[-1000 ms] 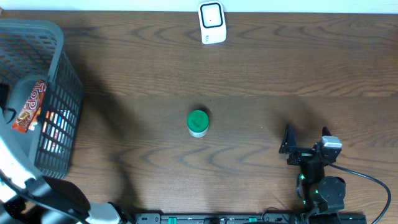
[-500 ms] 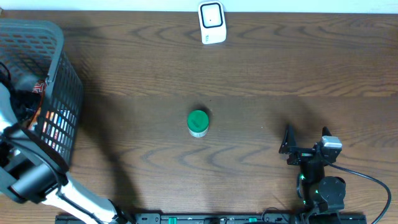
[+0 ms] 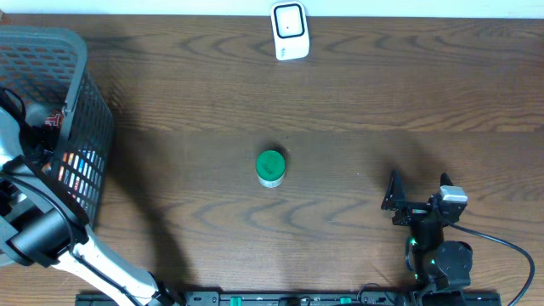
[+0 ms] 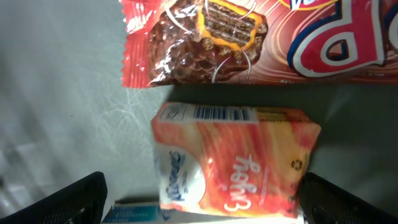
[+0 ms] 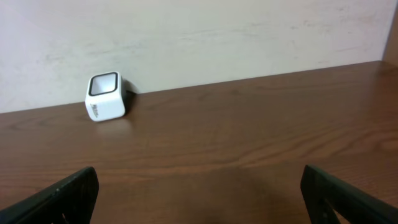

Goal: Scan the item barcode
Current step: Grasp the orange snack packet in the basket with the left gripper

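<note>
The basket (image 3: 82, 81) sits at the table's (image 3: 382, 102) 9 o'clock edge, and the left arm (image 3: 36, 231) reaches into it from 7 o'clock. In the left wrist view the left jaws stand wide apart and hold nothing. Their dark tips show at the frame's 7 and 5 o'clock corners. Between and just above them lies an orange carton (image 4: 236, 165) on the grey basket floor. Its barcode (image 4: 224, 113) runs along the edge facing 12 o'clock. A red wafer wrapper (image 4: 261, 37) lies just beyond that edge, touching or nearly touching the carton.

A green-lidded jar (image 3: 270, 167) stands alone at the table's centre. The white scanner (image 3: 290, 31) is at 12 o'clock by the wall. The right arm (image 3: 438, 231) sits at 5 o'clock, well apart from both. The right jaws are also spread and empty, and they face the scanner (image 5: 106, 96) across bare wood.
</note>
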